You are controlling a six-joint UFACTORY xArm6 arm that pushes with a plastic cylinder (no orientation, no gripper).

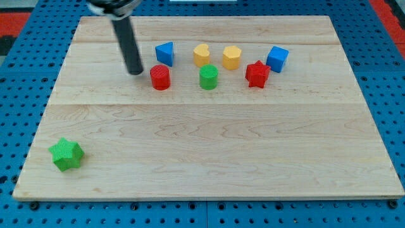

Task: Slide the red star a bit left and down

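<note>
Claw there is none: my tip (135, 71) rests just left of the red cylinder (160, 77), well apart from the red star (257, 74).

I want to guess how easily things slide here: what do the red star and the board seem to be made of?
The red star looks like matte plastic, possibly 3D-printed: uniform colour, faintly ridged sides. The board looks like smooth light wood: visible grain and plank seams, with a slight sheen. My tip is far to the star's left.

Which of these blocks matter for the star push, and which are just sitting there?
In the job:
red star
my tip, far to the view's left of it

Just lying about:
blue cube
yellow hexagon
yellow heart
green cylinder
red cylinder
blue triangle
green star
</note>
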